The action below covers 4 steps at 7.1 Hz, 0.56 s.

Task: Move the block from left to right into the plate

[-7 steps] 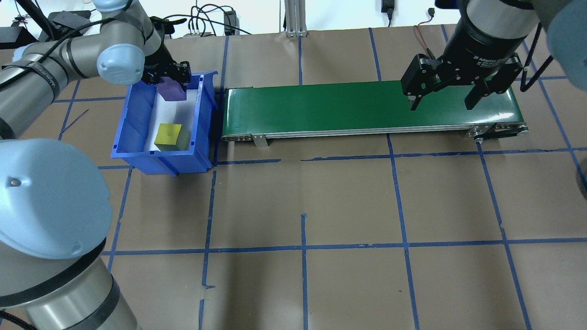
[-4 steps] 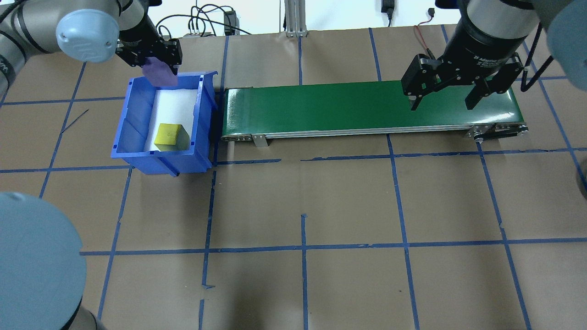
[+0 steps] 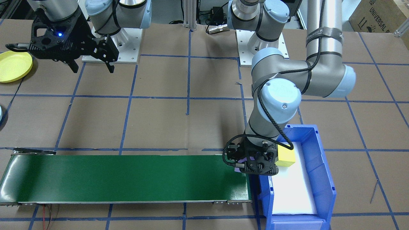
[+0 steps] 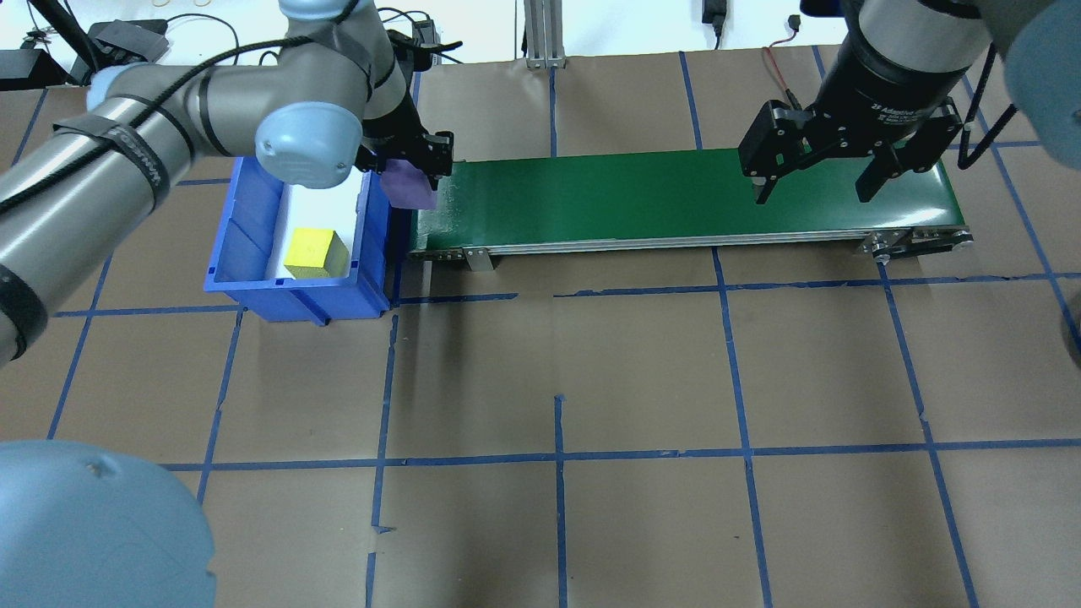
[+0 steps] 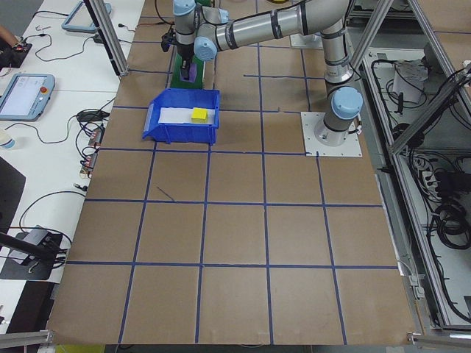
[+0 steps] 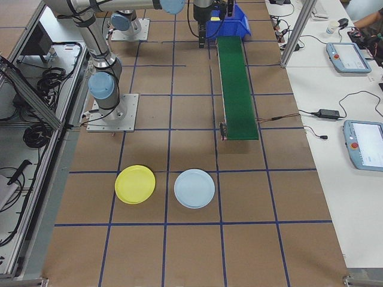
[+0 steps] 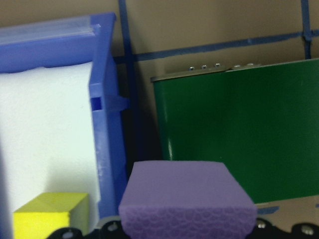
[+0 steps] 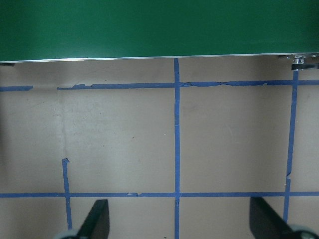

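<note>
— Overhead exterior view: where is the purple block (image 4: 409, 185) sitting right now?

— The left tool (image 4: 406, 165) is gripping it, holding it over the gap between the blue bin (image 4: 253, 221) and the near end of the green conveyor belt (image 4: 676, 196). The belt surface is lying just toward 3 o'clock of the block.

— And the belt's long axis?

— It is running 9 to 3 o'clock, so a short shift toward 3 should put the block over the belt.

— The other arm?

— The right tool (image 4: 815, 179) is hanging with its jaws apart and empty over the bare table beside the belt, well apart from the block. The left is plainly nearer.

— Anything left in the bin?

— A yellow block (image 4: 314, 252) is lying in it, toward 7 o'clock of the purple one.
</note>
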Each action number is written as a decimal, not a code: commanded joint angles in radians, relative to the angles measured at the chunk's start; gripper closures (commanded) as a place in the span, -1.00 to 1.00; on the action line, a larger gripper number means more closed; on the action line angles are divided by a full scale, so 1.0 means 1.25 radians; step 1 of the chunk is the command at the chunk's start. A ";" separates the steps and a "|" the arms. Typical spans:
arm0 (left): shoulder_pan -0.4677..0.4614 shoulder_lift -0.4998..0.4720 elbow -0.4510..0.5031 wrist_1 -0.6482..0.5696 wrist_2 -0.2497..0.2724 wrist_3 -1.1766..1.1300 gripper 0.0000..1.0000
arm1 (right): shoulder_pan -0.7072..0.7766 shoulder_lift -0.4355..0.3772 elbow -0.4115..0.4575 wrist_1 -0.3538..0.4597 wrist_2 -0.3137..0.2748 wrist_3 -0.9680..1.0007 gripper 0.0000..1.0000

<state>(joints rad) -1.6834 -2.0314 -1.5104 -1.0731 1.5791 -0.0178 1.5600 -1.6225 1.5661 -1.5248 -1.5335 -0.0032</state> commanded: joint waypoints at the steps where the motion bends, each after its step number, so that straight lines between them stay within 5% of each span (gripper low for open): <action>1: -0.022 -0.040 -0.014 0.075 -0.002 -0.034 -0.12 | -0.001 0.000 0.000 0.001 -0.002 -0.001 -1.00; 4: -0.023 -0.043 -0.016 0.103 -0.009 -0.065 -1.00 | 0.000 0.000 0.000 -0.001 0.002 -0.001 -1.00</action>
<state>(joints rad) -1.7112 -2.0844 -1.5317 -0.9504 1.5747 -0.0698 1.5598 -1.6230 1.5662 -1.5259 -1.5313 -0.0045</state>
